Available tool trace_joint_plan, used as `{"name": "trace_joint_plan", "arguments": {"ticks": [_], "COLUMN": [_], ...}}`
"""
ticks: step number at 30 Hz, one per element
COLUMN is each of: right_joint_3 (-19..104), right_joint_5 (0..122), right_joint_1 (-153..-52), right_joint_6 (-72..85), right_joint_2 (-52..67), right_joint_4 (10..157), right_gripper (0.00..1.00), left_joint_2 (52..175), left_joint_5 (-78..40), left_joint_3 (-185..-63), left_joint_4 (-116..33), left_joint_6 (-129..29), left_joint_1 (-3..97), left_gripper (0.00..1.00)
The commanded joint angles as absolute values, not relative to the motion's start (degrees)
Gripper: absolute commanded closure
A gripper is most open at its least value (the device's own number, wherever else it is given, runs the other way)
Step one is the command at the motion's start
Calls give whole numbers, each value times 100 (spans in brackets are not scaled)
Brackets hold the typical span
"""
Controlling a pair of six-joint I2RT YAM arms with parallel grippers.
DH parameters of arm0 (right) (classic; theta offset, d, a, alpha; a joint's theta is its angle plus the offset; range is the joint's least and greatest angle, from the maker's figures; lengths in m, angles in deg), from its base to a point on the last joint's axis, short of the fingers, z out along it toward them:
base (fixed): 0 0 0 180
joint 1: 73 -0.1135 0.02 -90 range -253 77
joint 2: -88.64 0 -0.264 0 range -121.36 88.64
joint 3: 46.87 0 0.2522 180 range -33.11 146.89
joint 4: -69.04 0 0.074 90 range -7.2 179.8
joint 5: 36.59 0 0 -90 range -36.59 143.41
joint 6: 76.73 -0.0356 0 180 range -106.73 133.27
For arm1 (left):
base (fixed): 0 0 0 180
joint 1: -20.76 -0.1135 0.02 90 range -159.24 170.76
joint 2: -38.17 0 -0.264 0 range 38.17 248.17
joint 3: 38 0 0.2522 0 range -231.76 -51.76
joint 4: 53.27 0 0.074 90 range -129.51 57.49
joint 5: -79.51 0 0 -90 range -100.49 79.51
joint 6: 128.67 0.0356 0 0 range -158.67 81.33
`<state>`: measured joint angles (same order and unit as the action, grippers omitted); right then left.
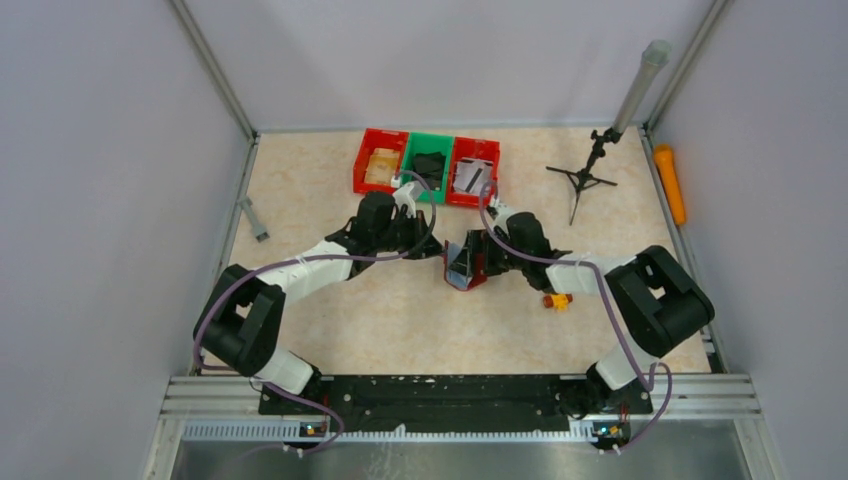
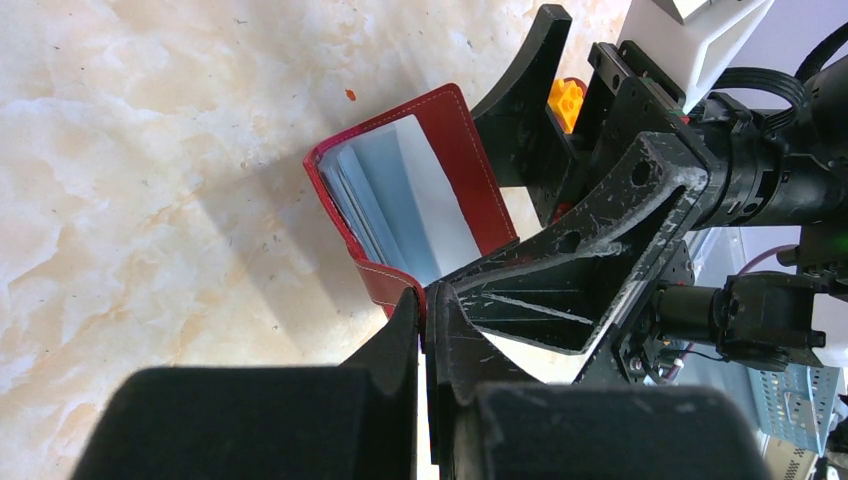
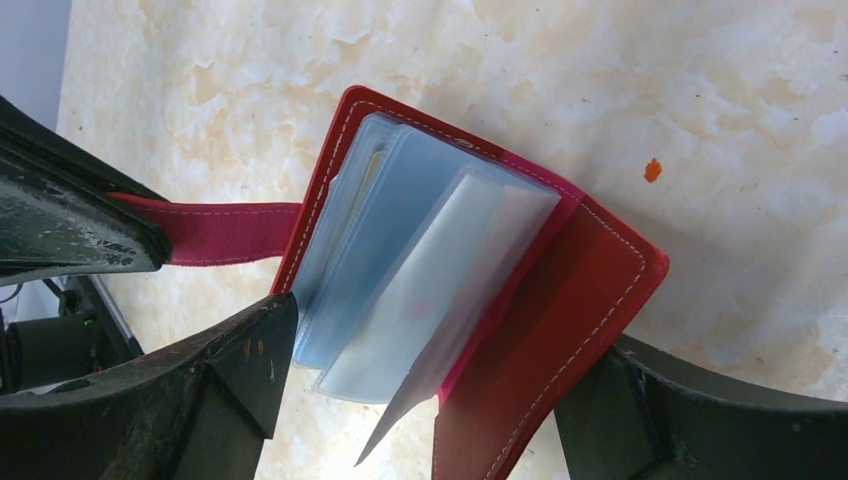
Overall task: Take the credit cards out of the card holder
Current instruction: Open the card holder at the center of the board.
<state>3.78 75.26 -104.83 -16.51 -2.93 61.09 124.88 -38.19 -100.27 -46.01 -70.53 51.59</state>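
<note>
Maroon card holder (image 3: pixel 560 300), open, sleeves (image 3: pixel 400 270) fanned: left gripper (image 2: pixel 425 300) pinching its strap, right gripper (image 3: pixel 430 400) spread around one cover.

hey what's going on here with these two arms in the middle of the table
Both arms are working on a dark red card holder at the middle of the table, holding it open between them. The left gripper is pinched shut on the holder's strap, while the right gripper straddles its lower edge. The silvery-blue sleeves are fanned out. No card has come out yet.
</note>
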Motion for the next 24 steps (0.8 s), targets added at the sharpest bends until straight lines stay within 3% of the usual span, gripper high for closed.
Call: {"name": "trace_joint_plan", "arguments": {"ticks": [1, 13, 20, 24], "right_joint_3": [670, 694, 726, 666], "right_joint_5": [7332, 6932, 6565, 6415], "right_joint_1": [-10587, -10587, -10580, -10524], "right_joint_6": [-1522, -1525, -1537, -1603], "right_joint_2": [-373, -355, -318, -203], "right_joint_4": [6244, 6445, 6663, 6695], "right_gripper": [12, 49, 52, 60], "left_joint_2": [12313, 12361, 12375, 12372], "left_joint_5": [-3934, -3907, -3914, -3875], "left_joint_3": [-10010, -10056, -10065, -10071], "left_joint_4": [-4909, -4829, -4809, -4781], "left_joint_6": [-7075, -7067, -7061, -7049], "left_joint_1": [5147, 5152, 5151, 5145], "left_gripper": [99, 99, 99, 99]}}
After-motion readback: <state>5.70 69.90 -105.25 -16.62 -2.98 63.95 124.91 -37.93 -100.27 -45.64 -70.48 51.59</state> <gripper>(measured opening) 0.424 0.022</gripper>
